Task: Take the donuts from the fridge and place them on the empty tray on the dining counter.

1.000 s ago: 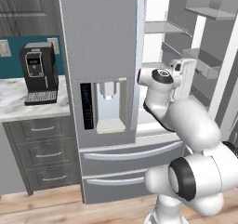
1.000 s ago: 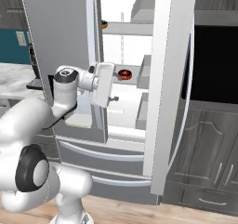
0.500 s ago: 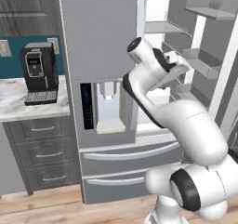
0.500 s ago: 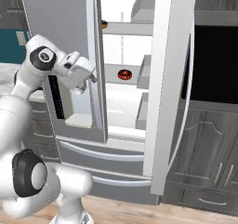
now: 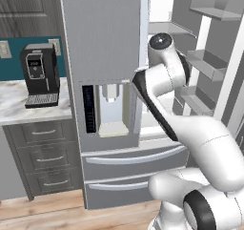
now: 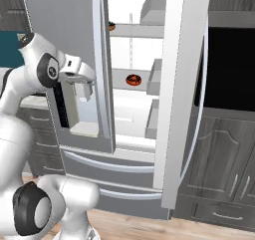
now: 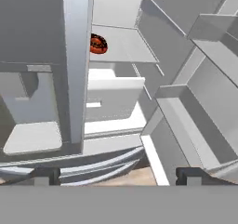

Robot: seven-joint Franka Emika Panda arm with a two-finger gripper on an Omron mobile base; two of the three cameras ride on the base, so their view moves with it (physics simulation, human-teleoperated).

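Note:
The fridge has its left door closed and its right door swung wide, so the white inside shows. A dark donut with red-orange icing lies on a middle shelf. On the shelf above, the other donut peeks out from behind the left door's edge. My gripper is open and holds nothing. It hangs in front of the left door near the dispenser, well short of the shelves. The tray and dining counter are out of view.
The open right door with its bins stands to my right. A black coffee machine sits on the marble worktop over grey drawers at left. Dark cabinets and an oven are at far right.
The arm has swung left and its elbow has moved back and down. The hand has drawn back from the fridge opening to the front of the left door. It holds nothing.

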